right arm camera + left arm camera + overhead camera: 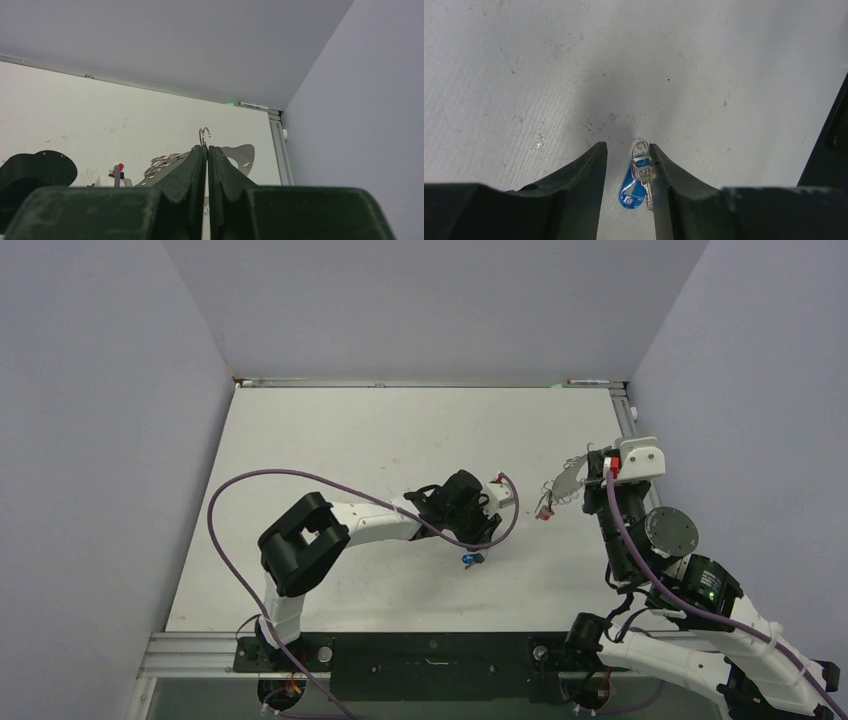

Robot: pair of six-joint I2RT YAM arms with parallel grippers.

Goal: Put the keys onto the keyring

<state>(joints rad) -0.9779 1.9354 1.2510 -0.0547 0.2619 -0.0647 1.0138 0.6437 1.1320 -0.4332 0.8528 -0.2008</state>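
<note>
1. From above, we see the left gripper (478, 543) low over the table (340, 440), the blue-tagged key (468, 559) just beside it. Near the table's right edge the right gripper (592, 472) holds the keyring (565, 478), with the red-tagged key (545, 510) at its lower end.
2. Left wrist: the left gripper (626, 147) has its jaws parted, and the blue-tagged key (634, 182) lies flat between them.
3. Right wrist: the right gripper (207, 148) has its jaws clenched on the keyring (241, 155).

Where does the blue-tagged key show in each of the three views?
Top external: blue-tagged key on the table, centre, just below the left gripper.
Left wrist: bottom centre, between the open fingers.
Right wrist: not in it.
Shared landmark: the left gripper, at the key in both.
</note>
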